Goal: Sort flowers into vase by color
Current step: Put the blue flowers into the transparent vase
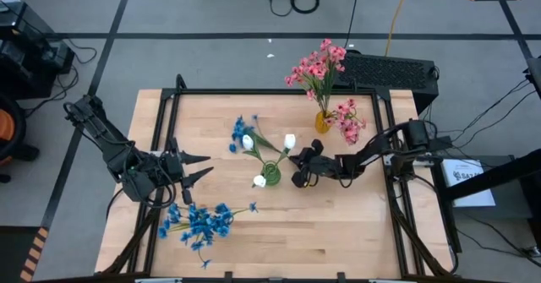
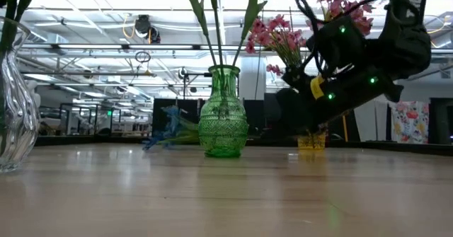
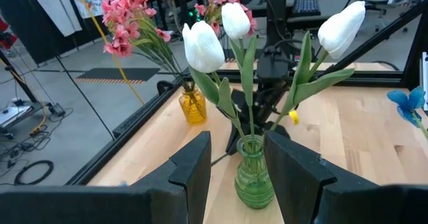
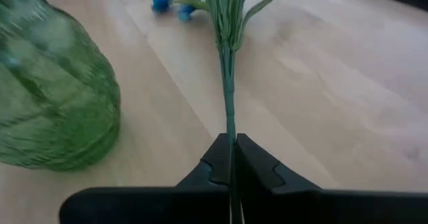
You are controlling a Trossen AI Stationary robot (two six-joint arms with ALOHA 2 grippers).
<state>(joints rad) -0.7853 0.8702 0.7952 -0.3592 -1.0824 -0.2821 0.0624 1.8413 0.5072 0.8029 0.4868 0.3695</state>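
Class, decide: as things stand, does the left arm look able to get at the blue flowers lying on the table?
Probably yes: the open left gripper hovers right beside the blue flowers, bare table between; the right gripper is beyond the green vase.

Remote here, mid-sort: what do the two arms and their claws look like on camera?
Both arms are dark and jointed. The left claw ends in two pointed black fingers. The right claw has tapered black fingers; its wrist shows green indicator lights and a yellow spot.
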